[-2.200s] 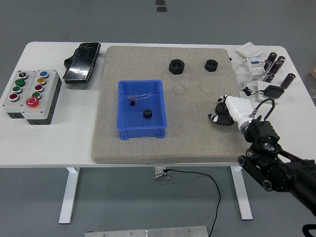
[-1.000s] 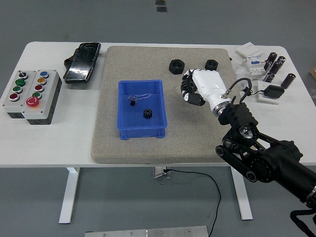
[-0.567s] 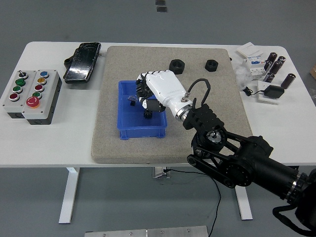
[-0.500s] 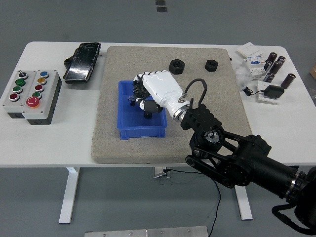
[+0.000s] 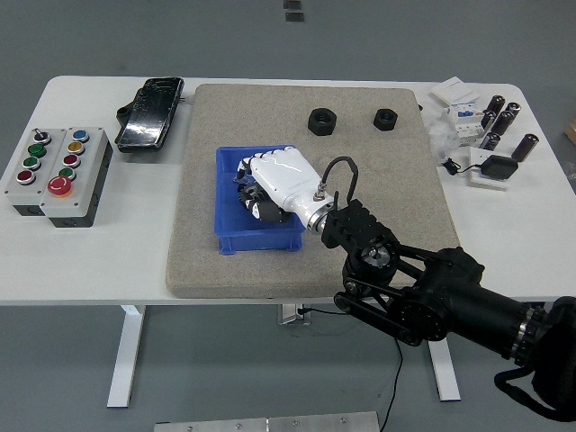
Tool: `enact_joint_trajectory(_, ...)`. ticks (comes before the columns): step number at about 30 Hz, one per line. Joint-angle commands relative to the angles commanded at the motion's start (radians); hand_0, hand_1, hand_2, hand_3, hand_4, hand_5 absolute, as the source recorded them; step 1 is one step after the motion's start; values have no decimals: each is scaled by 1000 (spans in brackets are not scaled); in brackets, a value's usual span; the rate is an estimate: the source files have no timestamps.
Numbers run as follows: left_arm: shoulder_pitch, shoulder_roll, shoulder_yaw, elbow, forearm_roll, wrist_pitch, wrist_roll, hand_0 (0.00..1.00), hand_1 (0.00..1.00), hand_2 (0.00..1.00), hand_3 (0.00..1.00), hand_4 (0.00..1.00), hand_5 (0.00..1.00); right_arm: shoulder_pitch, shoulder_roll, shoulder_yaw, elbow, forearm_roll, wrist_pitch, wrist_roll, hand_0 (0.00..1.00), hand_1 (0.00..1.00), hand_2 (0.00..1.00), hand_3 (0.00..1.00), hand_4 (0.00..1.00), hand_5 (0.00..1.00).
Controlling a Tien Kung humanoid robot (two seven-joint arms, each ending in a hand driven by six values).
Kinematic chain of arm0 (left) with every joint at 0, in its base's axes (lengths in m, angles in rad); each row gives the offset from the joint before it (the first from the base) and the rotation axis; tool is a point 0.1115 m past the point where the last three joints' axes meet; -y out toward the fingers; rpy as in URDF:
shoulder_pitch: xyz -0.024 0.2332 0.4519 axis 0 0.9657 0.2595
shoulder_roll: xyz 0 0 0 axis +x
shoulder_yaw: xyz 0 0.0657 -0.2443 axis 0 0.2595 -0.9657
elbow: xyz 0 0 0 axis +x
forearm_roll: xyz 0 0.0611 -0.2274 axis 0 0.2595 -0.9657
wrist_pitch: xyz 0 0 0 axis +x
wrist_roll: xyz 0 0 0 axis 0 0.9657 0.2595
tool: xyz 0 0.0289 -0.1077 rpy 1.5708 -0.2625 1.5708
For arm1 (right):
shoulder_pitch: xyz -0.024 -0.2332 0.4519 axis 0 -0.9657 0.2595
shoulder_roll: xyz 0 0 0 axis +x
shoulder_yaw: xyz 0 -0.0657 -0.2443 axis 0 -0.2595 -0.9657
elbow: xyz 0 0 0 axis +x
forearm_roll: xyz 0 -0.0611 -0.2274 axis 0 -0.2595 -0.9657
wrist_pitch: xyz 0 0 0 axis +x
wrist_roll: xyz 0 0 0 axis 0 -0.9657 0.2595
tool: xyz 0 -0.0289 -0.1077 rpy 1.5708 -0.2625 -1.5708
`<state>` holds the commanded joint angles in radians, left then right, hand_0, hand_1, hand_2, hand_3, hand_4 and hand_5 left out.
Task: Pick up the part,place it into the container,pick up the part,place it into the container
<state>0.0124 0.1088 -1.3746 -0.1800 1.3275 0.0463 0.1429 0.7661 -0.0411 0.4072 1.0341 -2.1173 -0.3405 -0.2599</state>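
The blue container [image 5: 221,203] sits on the grey mat [image 5: 200,256], left of centre. My right hand [image 5: 253,199], white with a black arm behind it, reaches over the container from the right and covers most of its inside. The small parts seen in the container earlier are hidden under the hand, which holds a black part in its fingers. Two black nuts [image 5: 321,120] [image 5: 385,117] lie on the mat's far side, apart from the hand. My left arm is out of view.
A grey button box [image 5: 56,171] stands at the table's left edge. A black device [image 5: 151,110] lies behind it at the far left. Several dark cylinders [image 5: 497,118] and white pieces [image 5: 457,110] crowd the far right corner beside a black adapter [image 5: 495,166].
My right hand swung from the mat's right edge leftward across the mat and has come up over the blue container. The two nuts have not moved.
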Motion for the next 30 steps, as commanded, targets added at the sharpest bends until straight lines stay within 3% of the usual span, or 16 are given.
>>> enact_joint_trajectory(9,1,1,-2,0,4,0,0,676,684,644,683,715,294,-8,-5,45,11,-3,-13,0,420,598,673,671,568,309)
enact_joint_trajectory(19,2,-1,0,0,2,0,1,676,685,642,681,714,293,-94,-69,274,126,33,-44,21,420,594,672,670,573,313)
enact_joint_trajectory(30,1,6,5,0,0,0,2,677,684,642,680,715,295,-237,-88,551,56,301,-4,194,437,596,669,670,584,299)
